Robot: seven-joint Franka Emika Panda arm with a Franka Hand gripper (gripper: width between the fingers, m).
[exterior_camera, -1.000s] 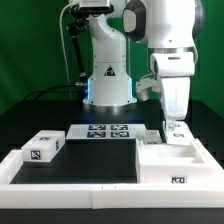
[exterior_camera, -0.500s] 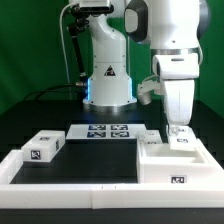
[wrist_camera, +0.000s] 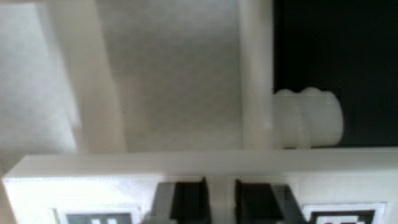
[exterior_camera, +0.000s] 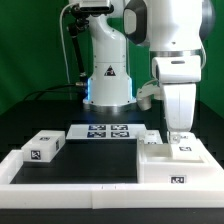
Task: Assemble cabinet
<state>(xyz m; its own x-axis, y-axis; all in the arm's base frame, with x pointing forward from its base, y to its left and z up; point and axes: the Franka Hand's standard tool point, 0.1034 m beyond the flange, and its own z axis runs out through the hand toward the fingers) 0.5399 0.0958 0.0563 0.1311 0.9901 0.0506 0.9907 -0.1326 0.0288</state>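
The white cabinet body (exterior_camera: 163, 164) lies at the exterior view's right, inside the front border rail. My gripper (exterior_camera: 178, 133) hangs just over its far right part and is shut on a white tagged cabinet panel (exterior_camera: 184, 151), held low against the body. In the wrist view my dark fingers (wrist_camera: 178, 203) pinch a thin white edge at my gripper (wrist_camera: 205, 200), with tags on either side. White panel faces (wrist_camera: 169, 80) and a ribbed white knob (wrist_camera: 308, 118) lie beyond them. A second tagged panel (exterior_camera: 42, 147) lies at the left.
The marker board (exterior_camera: 104, 131) lies flat in front of the robot base (exterior_camera: 108, 85). A long white border rail (exterior_camera: 70, 172) runs along the front. A small white part (exterior_camera: 150, 137) sits by the cabinet body's far edge.
My gripper has come forward at the same height with the tagged panel, bringing it from the cabinet body's far edge further over the body.
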